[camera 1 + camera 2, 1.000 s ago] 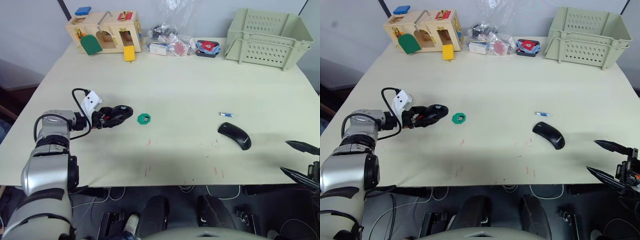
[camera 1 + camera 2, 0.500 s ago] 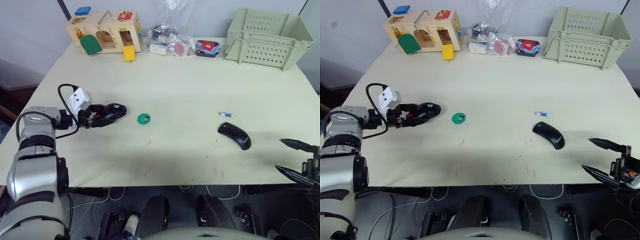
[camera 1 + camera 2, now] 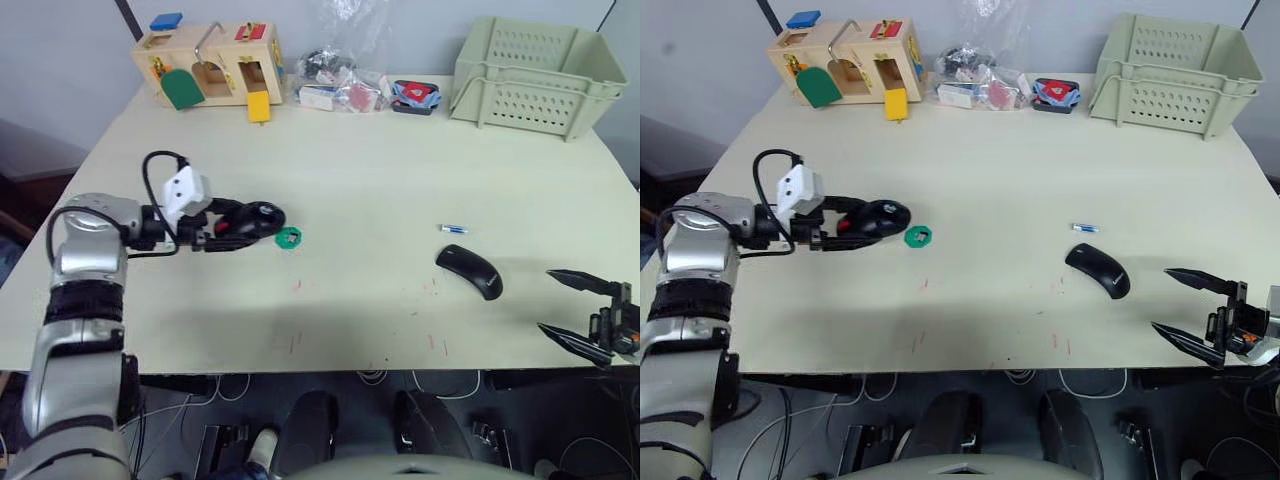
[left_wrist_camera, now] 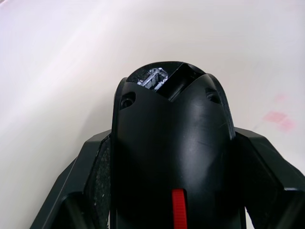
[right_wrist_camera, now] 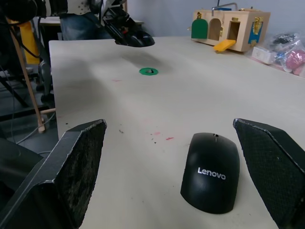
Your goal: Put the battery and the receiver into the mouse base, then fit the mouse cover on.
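1 label you can read: "Lenovo" on the cover [image 5: 210,174], lying beside the battery [image 3: 454,229]. Your left gripper [image 3: 238,223] clamps the base [image 3: 252,217] by a green disc [image 3: 288,238]; right gripper [image 3: 578,312] gapes wide, holding nothing.

left hand [image 3: 243,222] clamped, right hand [image 3: 580,312] agape

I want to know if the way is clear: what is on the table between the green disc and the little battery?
Nothing: in the left eye view, bare table separates the green disc from the battery.
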Available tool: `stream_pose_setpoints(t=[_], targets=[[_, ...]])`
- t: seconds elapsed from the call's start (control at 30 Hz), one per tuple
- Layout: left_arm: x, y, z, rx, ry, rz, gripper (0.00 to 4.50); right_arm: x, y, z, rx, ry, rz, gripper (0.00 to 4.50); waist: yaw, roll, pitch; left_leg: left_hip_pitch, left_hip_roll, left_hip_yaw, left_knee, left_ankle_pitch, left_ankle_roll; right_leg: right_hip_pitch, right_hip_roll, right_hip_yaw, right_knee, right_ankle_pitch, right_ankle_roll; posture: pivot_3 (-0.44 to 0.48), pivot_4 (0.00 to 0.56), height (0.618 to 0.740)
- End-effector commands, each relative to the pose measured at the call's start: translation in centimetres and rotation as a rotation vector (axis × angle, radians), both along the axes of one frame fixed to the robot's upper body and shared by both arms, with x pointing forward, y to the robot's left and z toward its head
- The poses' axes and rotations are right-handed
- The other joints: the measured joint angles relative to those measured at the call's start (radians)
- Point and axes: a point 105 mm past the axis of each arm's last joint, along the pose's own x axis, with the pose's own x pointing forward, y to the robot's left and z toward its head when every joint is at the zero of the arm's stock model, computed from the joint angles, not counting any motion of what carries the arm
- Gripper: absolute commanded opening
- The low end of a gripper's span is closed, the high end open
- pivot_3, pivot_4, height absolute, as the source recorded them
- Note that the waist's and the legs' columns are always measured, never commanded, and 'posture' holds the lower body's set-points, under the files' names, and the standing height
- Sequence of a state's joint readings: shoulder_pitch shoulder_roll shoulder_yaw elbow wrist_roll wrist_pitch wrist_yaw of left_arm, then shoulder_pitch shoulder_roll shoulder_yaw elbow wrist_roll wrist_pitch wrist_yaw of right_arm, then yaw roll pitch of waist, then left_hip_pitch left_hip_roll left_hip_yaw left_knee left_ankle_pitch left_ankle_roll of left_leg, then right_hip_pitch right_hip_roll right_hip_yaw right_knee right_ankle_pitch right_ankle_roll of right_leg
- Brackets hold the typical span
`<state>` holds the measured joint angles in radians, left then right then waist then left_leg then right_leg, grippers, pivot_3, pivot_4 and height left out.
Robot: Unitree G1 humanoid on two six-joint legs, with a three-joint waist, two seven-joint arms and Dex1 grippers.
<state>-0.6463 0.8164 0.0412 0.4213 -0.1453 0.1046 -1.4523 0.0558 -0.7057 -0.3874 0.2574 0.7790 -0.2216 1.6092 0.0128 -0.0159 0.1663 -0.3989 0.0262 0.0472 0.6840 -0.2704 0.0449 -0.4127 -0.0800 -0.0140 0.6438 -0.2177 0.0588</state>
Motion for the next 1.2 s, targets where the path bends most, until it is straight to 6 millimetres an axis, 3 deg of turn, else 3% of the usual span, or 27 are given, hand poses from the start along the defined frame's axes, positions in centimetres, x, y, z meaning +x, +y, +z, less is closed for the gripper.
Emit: stream_pose_setpoints(t=[0.03, 0.17, 0.37, 0.57, 1.03, 1.2], targets=[[-0.9, -2.3, 1.2, 0.009, -0.044, -0.049, 2.91, 0.0, -0.2, 0.8, -0.009, -0.028, 0.008, 4.5, 0.0, 0.0, 0.0, 0.0, 0.0, 0.0, 0.0, 0.0, 0.0, 0.0, 0.0, 0.0, 0.0, 0.0, 0.0, 0.0, 0.15, 0.74], [-2.3, -6.5, 0.5, 0.009, 0.002, -0.132, 2.91, 0.0, -0.2, 0.9, -0.022, -0.02, 0.015, 4.5, 0.0, 0.0, 0.0, 0.001, 0.0, 0.0, 0.0, 0.0, 0.0, 0.0, 0.0, 0.001, 0.0, 0.0, 0.0, 0.0, 0.15, 0.74], [-4.6, -11.2, -1.3, -0.002, 0.04, -0.226, 2.91, 0.0, -0.3, 1.2, -0.029, -0.02, 0.018, 4.5, 0.0, 0.0, 0.0, 0.001, 0.0, 0.0, 0.0, 0.0, 0.0, 0.0, 0.0, 0.001, 0.0, 0.0, 0.0, 0.0, 0.15, 0.74], [-6.4, -14.4, -3.4, 0.005, 0.07, -0.281, 2.91, -0.2, -0.2, 1.4, -0.034, -0.018, 0.025, 4.5, 0.0, 0.0, 0.0, 0.002, 0.0, -0.001, 0.0, 0.0, 0.0, 0.0, 0.001, 0.002, 0.0, 0.0, 0.0, 0.0, 0.15, 0.74], [-5.6, -15.3, -8.3, 0.123, 0.075, -0.244, 2.91, 0.1, 0.2, 1.3, -0.039, -0.002, 0.033, 4.5, 0.001, 0.001, 0.0, 0.002, -0.001, -0.002, 0.0, 0.0, 0.0, 0.0, 0.001, 0.003, 0.0, 0.0, 0.0, 0.0, 0.15, 0.74], [-5.5, -15.0, -8.9, 0.141, 0.072, -0.242, 2.91, 1.7, -0.3, 1.1, -0.046, 0.027, -0.086, 4.5, 0.003, 0.002, -0.001, 0.002, -0.001, -0.002, 0.0, 0.0, 0.0, 0.001, 0.0, 0.003, 0.0, 0.0, 0.0, 0.0, 0.15, 0.74]])
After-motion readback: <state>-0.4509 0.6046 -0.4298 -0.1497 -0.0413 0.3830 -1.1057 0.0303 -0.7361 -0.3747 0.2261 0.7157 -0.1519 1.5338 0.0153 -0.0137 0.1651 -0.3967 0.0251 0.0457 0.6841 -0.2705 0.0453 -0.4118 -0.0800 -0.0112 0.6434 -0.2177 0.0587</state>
